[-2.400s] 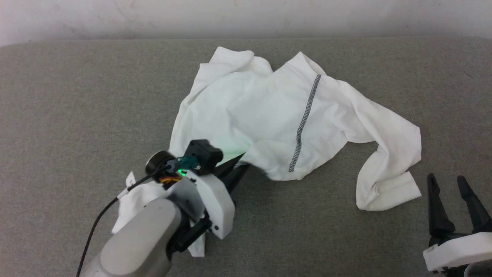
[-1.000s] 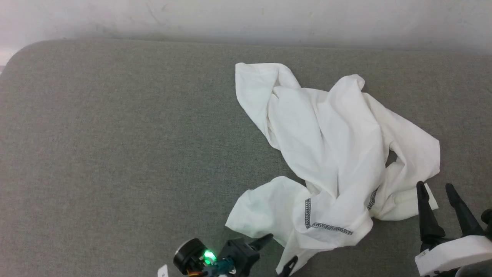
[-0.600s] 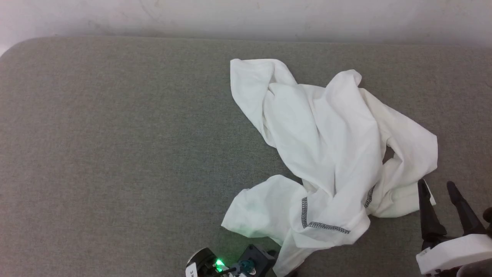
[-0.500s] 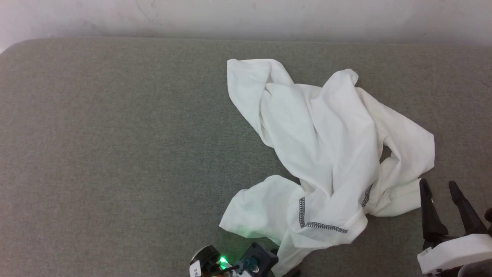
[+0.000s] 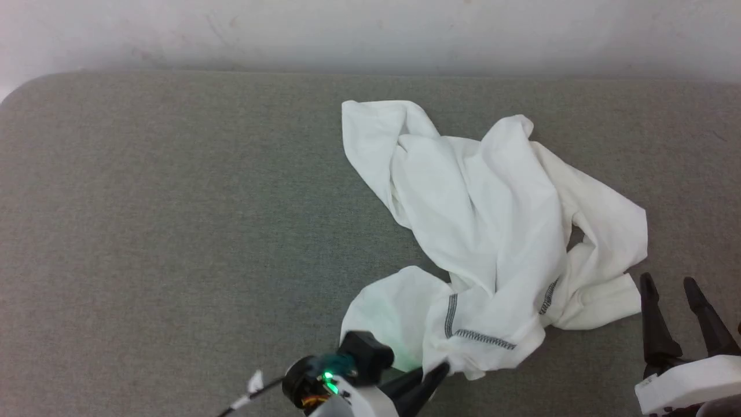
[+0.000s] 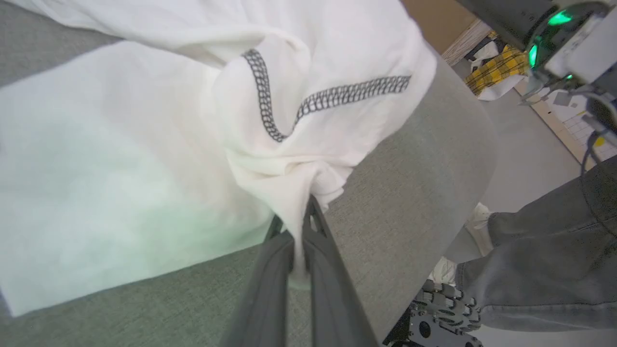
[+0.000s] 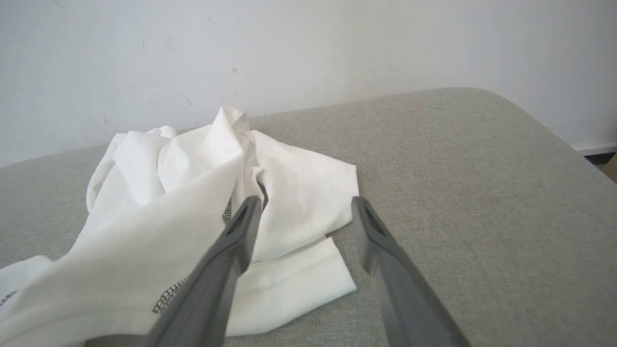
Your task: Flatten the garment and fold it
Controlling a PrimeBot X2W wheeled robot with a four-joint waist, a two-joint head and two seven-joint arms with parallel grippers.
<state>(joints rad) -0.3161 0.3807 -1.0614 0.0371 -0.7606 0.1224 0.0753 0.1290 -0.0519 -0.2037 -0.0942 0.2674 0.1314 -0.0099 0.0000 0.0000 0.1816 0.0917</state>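
Two grippers sit along the near edge of the grey upholstered worktop (image 5: pixel 173 231), which ends in rounded corners against a pale wall (image 5: pixel 370 35). One white long-sleeved shirt (image 5: pixel 492 220), the garment, lies crumpled on the right half of the worktop. It runs from close to the far edge down to the near edge, with heavy folds through its middle.

The left gripper (image 5: pixel 435 373) is at the near edge, about midway along it, and is clenched on a bunched pinch of the shirt's nearest sleeve. In the left wrist view the fabric gathers into tight wrinkles and disappears between the two dark fingers. A grey-black zigzag seam (image 5: pixel 483 339) runs just beyond that pinch, and a second seam (image 5: pixel 547 295) shows further right among the folds. A green light (image 5: pixel 327 376) on the left wrist tints the cloth next to it.

The right gripper (image 5: pixel 667 281) is near the right near corner with its fingers spread wide and nothing between them. Its left fingertip is just beside the folded sleeve cuff (image 5: pixel 608 298); whether they touch cannot be told.

Past the worktop's edge, the left wrist view shows a person's leg in grey jeans (image 6: pixel 540 270), a white shoe (image 6: pixel 477 217) and a yellow checked cloth (image 6: pixel 496 67) on the floor
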